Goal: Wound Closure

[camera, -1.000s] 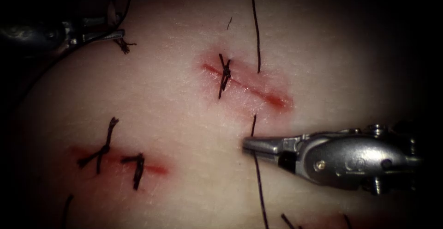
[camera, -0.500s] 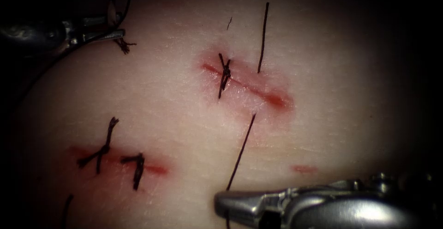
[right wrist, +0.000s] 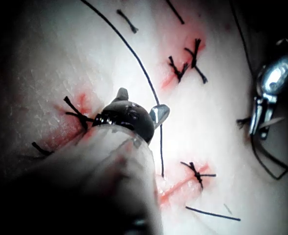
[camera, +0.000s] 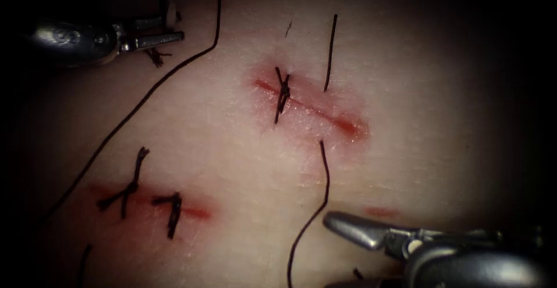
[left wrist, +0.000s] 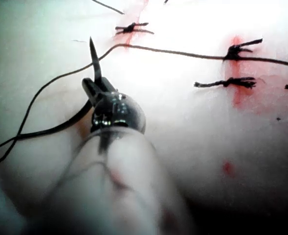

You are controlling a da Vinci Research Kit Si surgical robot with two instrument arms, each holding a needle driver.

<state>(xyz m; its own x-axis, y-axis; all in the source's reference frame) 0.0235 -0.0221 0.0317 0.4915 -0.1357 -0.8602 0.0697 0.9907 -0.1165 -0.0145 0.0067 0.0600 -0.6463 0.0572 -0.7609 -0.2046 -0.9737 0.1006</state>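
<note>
Right tool (right wrist: 141, 102) is nearest. In the right wrist view its jaws stand apart, fairly wide, and hold nothing. In the endoscope view one jaw lies just beside a loose thread tail (camera: 318, 204); cannot tell if they touch. That tail curves up the tissue (camera: 441, 119) and goes in on the left, lower side of the cut (camera: 316, 112), near the cut's right end. A short thread end (camera: 331, 50) comes out on the right, upper side of the cut and lies straight on the surface. Nothing lies between the tool and the cut except this tail.

One knotted stitch (camera: 282, 94) crosses the cut toward its left end. Red fluid (camera: 348, 126) stains the skin along the cut, heaviest at the right end. There is a small red mark (camera: 382, 211) just above the right tool.

To the left is a second cut (camera: 197, 211) with two knotted stitches (camera: 129, 186) across it, the skin reddened around them.

A long thread (camera: 133, 105) sweeps over the tissue from the top edge down to the far left.

Left tool (left wrist: 97, 87) is farthest, well apart from the cut on its right. Its jaws are clamped on the needle (left wrist: 94, 61). The sharp tip sticks straight out past the jaws and clear of the tissue. Cannot tell where along the curve the grip sits. Thread trails from the jaws. A frayed cut end (camera: 155, 57) lies just beside them.

The tissue is pale, and beyond it the surroundings are dark.
</note>
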